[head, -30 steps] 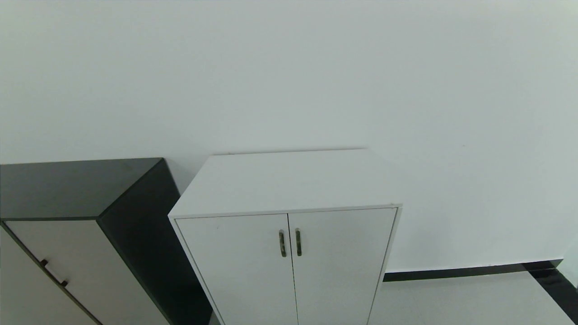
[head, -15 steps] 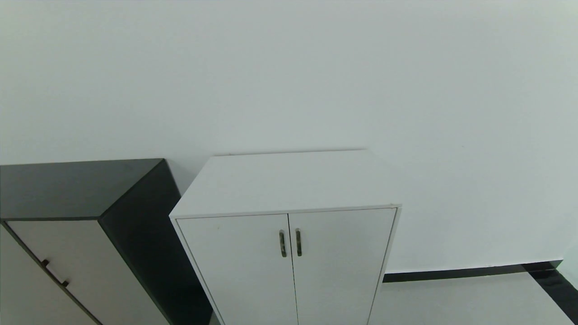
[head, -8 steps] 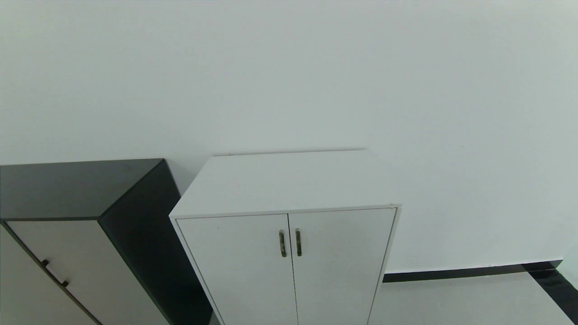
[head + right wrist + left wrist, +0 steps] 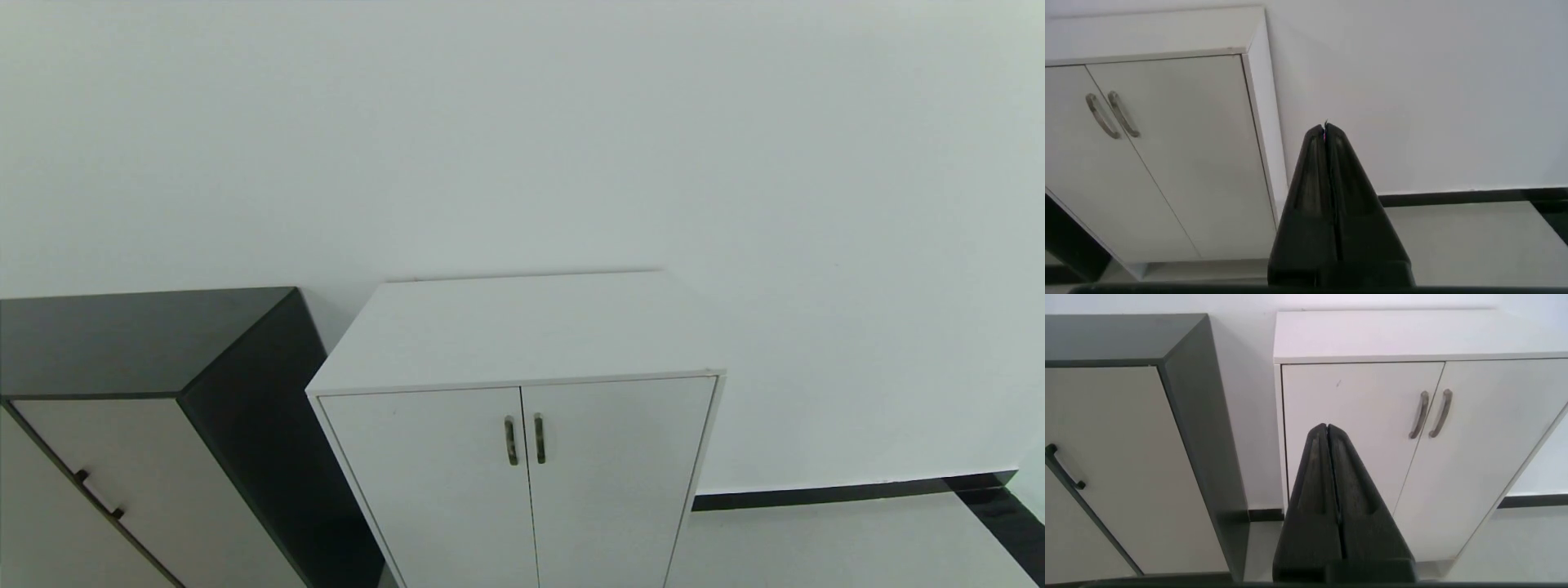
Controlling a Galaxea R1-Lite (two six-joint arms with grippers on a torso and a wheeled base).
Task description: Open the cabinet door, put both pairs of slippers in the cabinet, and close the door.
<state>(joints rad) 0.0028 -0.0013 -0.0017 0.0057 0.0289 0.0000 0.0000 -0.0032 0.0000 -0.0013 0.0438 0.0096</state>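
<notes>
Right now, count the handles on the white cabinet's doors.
2: the left door handle and the right door handle, upright side by side, mid-front on the white cabinet.

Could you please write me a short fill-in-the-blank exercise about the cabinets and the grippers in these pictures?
1. The white cabinet is fully ____.
2. It has ____ handles side by side at the middle of its front.
3. The dark cabinet stands on the robot's ____ of the white one.
4. The left gripper and the right gripper, both shut, hold ____.

Missing words: closed; two; left; nothing.
</notes>
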